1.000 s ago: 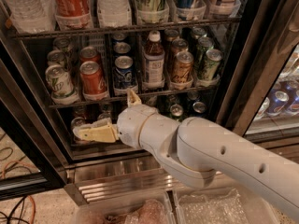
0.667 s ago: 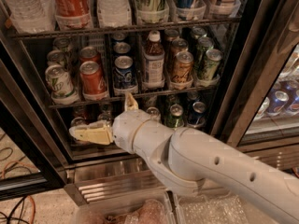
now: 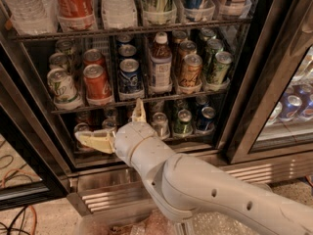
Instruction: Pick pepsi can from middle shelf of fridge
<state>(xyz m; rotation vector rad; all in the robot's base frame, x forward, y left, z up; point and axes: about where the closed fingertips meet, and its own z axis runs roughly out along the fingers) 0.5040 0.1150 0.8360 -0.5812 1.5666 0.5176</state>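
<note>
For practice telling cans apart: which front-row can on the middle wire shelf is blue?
The blue silver-topped Pepsi can, right of the red Coca-Cola can; the cream two-finger gripper hovers open just below that shelf.

The pincer (image 3: 108, 119), at the arm's tip in front of the fridge (image 3: 247, 82), has two cream-yellow, tapered fingers (image 3: 95, 141) set wide apart. Directly behind it is a rounded, pale grey wrist housing (image 3: 137, 148) with a seam ring. Further back, the smooth grey-white arm shell (image 3: 220, 199) bears small dark round holes.
</note>
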